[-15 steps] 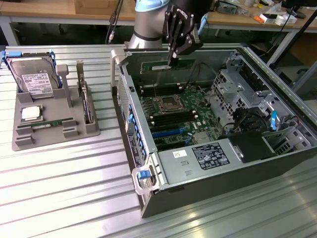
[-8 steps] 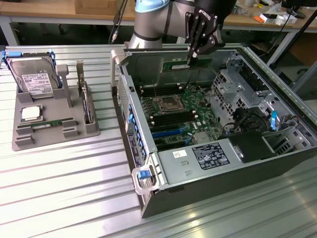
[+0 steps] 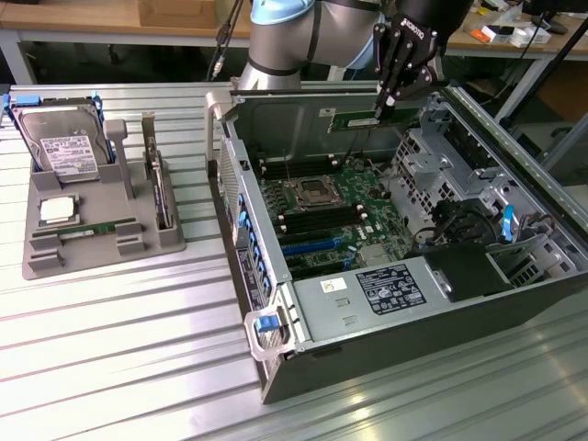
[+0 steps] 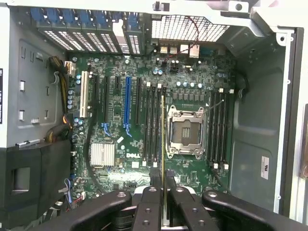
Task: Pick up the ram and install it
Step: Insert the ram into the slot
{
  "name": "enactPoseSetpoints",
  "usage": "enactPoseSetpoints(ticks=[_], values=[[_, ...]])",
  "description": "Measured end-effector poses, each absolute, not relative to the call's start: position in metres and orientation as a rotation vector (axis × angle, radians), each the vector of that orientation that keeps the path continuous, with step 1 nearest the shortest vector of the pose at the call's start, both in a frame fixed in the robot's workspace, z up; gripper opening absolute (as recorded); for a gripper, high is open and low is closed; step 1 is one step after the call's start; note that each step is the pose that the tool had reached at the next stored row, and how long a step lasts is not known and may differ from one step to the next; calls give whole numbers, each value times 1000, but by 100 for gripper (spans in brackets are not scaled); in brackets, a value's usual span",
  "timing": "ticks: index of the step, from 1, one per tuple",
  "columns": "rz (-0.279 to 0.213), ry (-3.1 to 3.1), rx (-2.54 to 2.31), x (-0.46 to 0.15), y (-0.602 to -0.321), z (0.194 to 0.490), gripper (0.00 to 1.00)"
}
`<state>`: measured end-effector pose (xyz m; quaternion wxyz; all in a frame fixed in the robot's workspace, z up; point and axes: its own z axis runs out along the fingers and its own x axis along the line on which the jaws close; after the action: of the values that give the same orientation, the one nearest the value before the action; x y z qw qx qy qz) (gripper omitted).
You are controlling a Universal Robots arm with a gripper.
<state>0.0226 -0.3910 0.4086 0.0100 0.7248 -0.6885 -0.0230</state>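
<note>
The ram [image 3: 360, 119], a narrow green board with a pale label, hangs over the open computer case above the motherboard [image 3: 331, 216]. My gripper [image 3: 384, 103] is shut on its upper edge. In the wrist view the ram [image 4: 162, 130] appears edge-on as a thin line between the black fingers [image 4: 155, 185]. It is lined up with the long black memory slots [image 4: 153, 125] beside the empty processor socket [image 4: 185, 132]. The stick is still above the board, apart from the slots.
A grey tray [image 3: 101, 248] at the exterior view's left holds a silver hard drive [image 3: 60, 147], a square processor chip [image 3: 57, 209] and another green stick [image 3: 87, 229]. Case walls [image 3: 234, 184], a drive cage [image 3: 441, 156] and cables [image 3: 459, 220] surround the motherboard.
</note>
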Motion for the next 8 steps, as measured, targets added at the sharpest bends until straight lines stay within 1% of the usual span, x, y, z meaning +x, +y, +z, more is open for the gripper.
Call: enactPoseSetpoints(ticks=[8], values=[[-73, -2150, 2263, 23, -391, 409, 13]])
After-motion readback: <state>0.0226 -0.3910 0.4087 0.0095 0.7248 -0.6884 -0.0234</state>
